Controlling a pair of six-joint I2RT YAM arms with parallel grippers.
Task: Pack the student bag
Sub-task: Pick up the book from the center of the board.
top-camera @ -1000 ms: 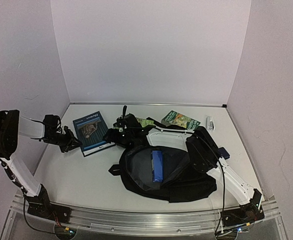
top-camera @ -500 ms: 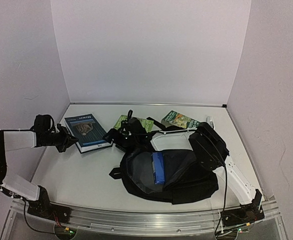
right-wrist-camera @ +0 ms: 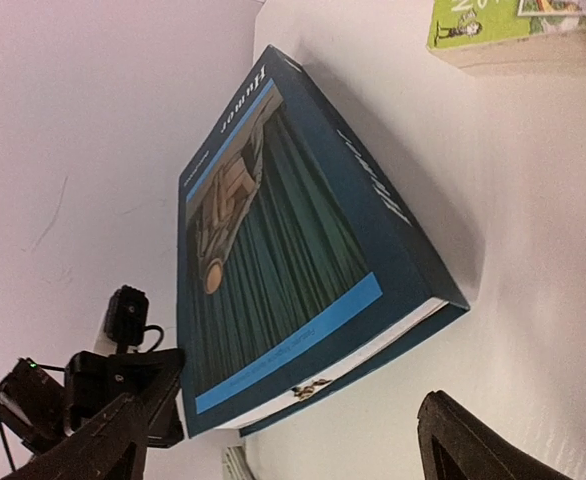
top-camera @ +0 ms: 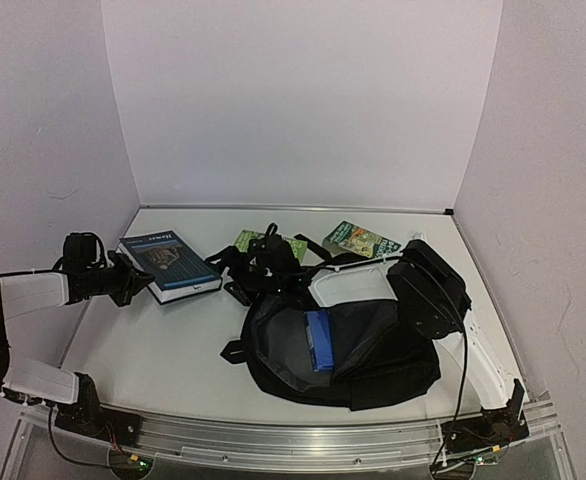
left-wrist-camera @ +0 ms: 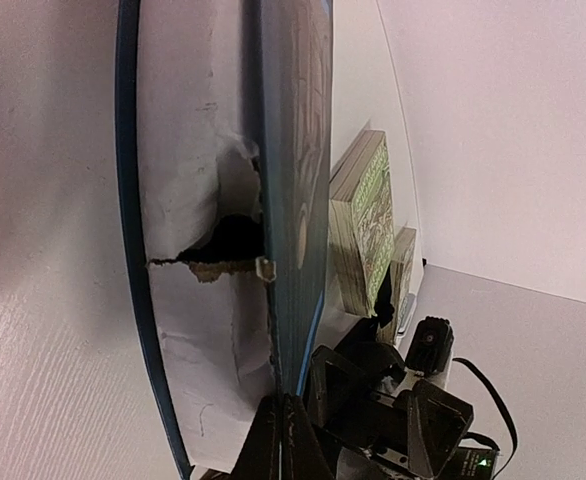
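The student bag, soft and black, lies unzipped mid-table, nearest the arm bases, with its grey lining cradling a flat blue item; at left, the left gripper, pressed together, pinches the blue book by its cover; the right gripper hangs spread beside the book's right end; a green paperback lies farthest back.

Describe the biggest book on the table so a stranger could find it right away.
Start at the black student bag mid-table and look left. The dark blue book lies there, thicker and bigger than the two green books behind the bag.
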